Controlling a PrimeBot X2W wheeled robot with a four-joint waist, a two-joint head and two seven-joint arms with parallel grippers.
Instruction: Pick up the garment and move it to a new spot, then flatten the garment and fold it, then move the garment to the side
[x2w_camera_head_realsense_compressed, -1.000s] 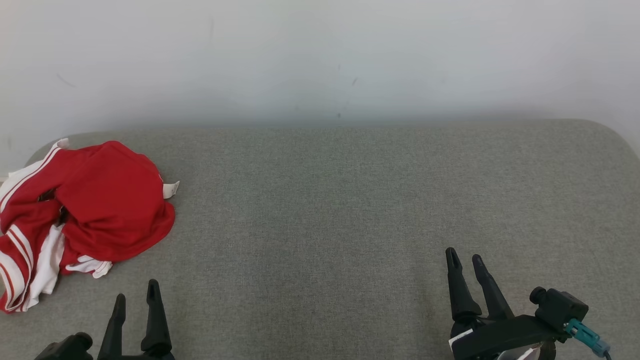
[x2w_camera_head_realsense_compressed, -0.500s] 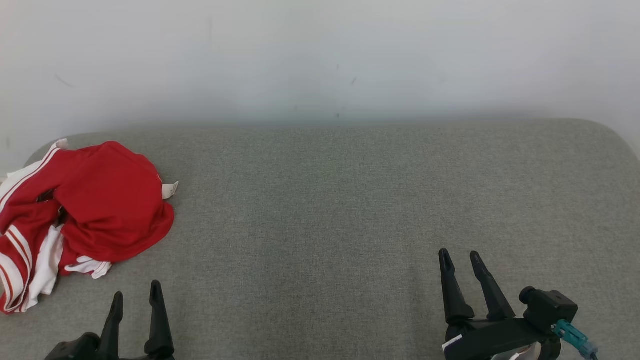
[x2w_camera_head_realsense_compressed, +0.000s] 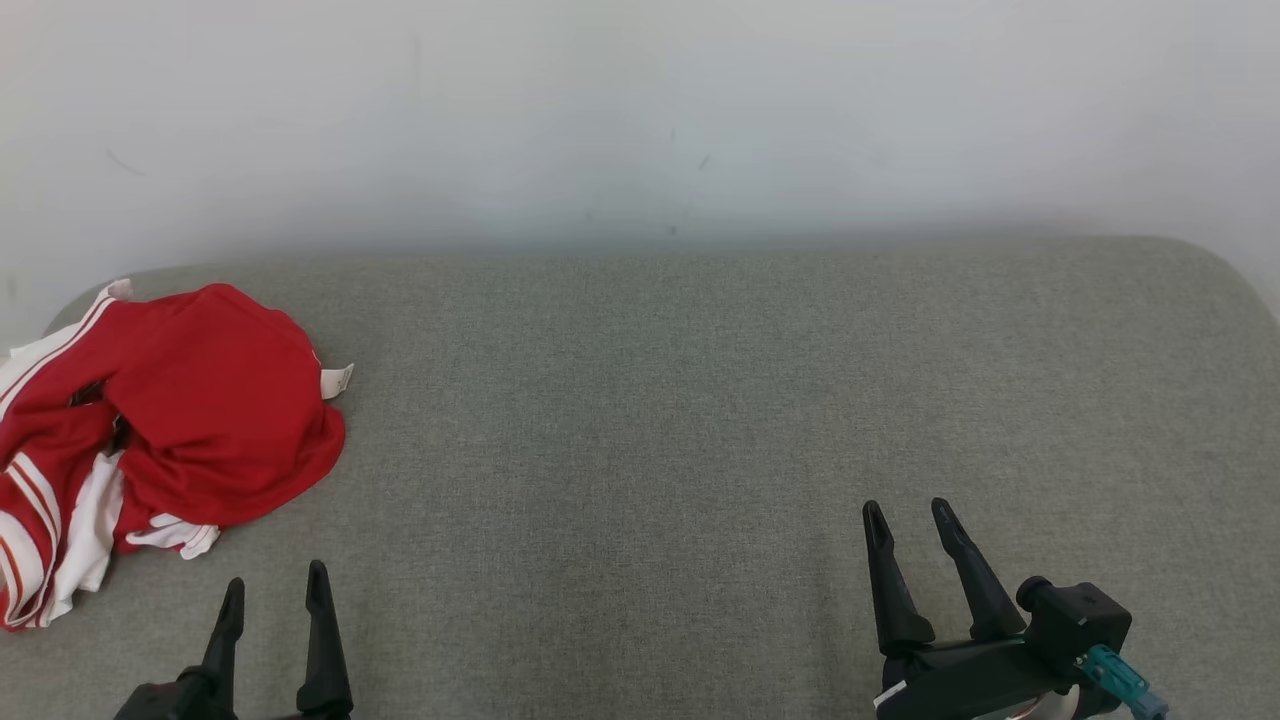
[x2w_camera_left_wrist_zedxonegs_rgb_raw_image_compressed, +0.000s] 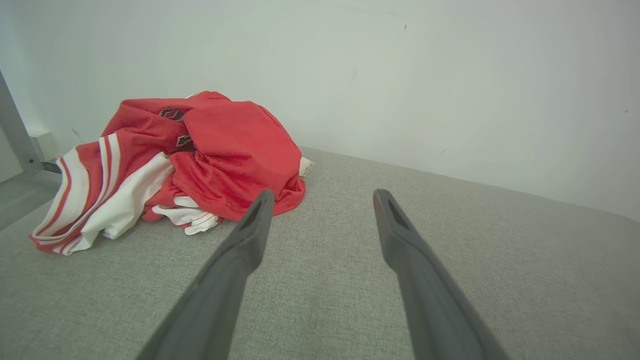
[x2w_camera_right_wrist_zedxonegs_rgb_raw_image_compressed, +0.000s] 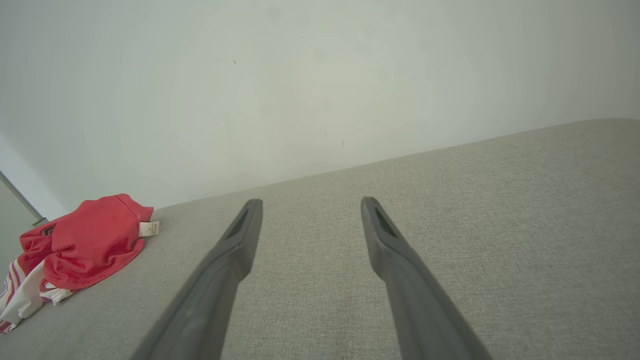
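Hovering over the near edge of the grey fabric surface (x2w_camera_head_realsense_compressed: 650, 400), both of my rig's pincers stand released and hold nothing. The red garment (x2w_camera_head_realsense_compressed: 190, 400), trimmed in white stripes, lies crumpled in a heap at the surface's far left corner, close to the pale wall (x2w_camera_head_realsense_compressed: 640, 120) that rises behind the surface's far edge. A small white label (x2w_camera_head_realsense_compressed: 337, 380) pokes from the heap on the side facing the surface's middle. My left gripper (x2w_camera_head_realsense_compressed: 277, 577) sits at the near left of the surface, its two dark fingers spread apart and pointing toward the far edge, near the heap but not touching it. From the left wrist view the cloth mounds just beyond one fingertip, with bare grey fabric between the two tips. My right gripper (x2w_camera_head_realsense_compressed: 907, 507) sits at the near right of the surface, well apart from the cloth, fingers likewise parted over bare fabric. The middle and right of the surface show plain weave.
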